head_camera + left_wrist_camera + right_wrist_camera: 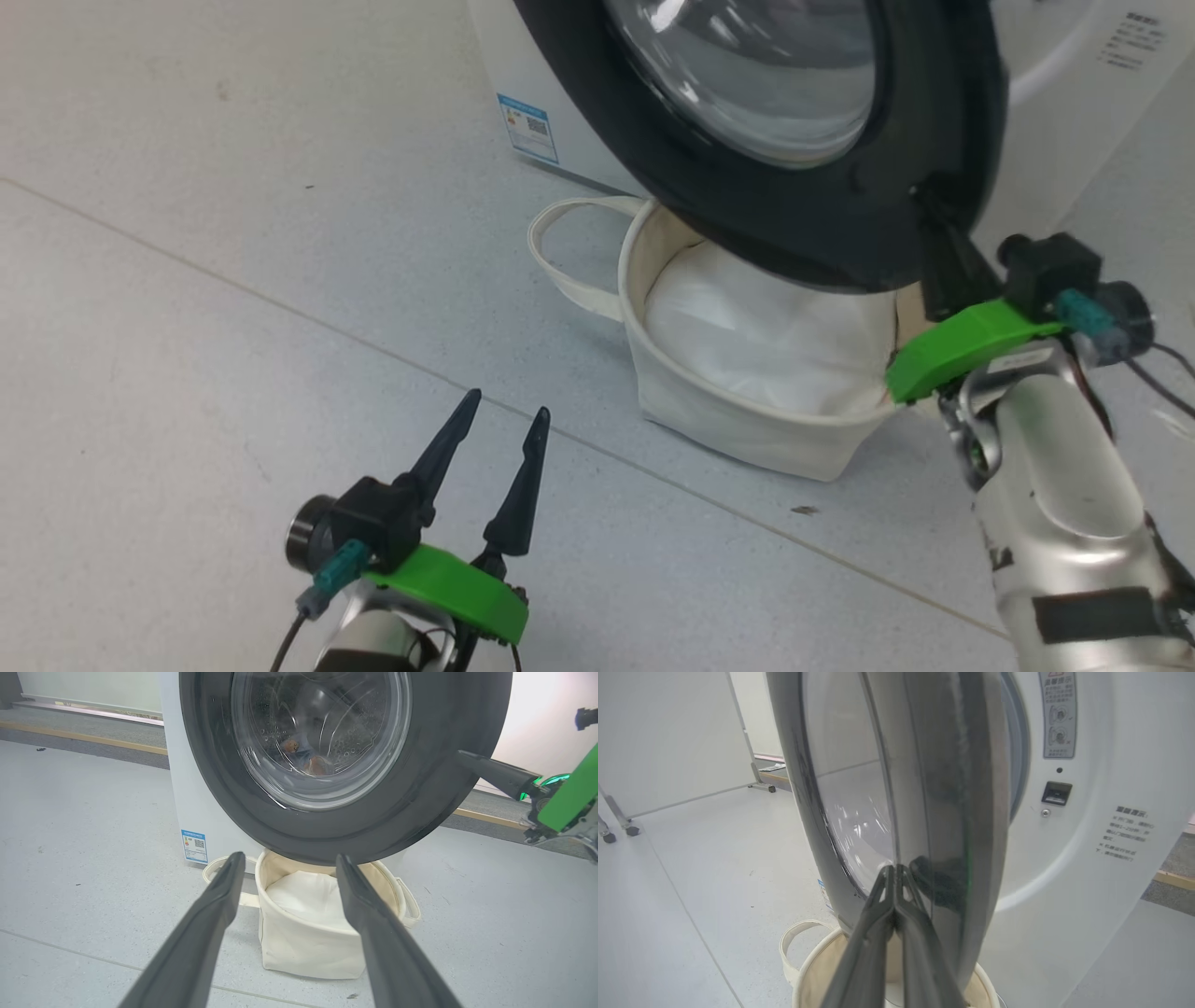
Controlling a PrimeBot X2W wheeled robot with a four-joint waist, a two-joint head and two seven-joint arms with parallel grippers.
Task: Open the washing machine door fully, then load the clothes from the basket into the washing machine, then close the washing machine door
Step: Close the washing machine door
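Ajar: the glossy black-rimmed washing machine door (794, 233) swings out from the white washing machine (1055, 121), its lower edge above the upright cream canvas basket (728, 420). Blue, orange-flecked clothes (303, 758) show through the door's glass.

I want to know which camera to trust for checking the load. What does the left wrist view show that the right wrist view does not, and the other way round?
Left wrist view: the open left gripper and, behind the door glass, blue clothes with orange bears in the drum. Right wrist view: the door edge-on and partly open, the latch slot and a warning sticker on the washing machine front. Both: the door, the cream basket under it, the grey floor, and the shut right gripper at the door's dark rim.
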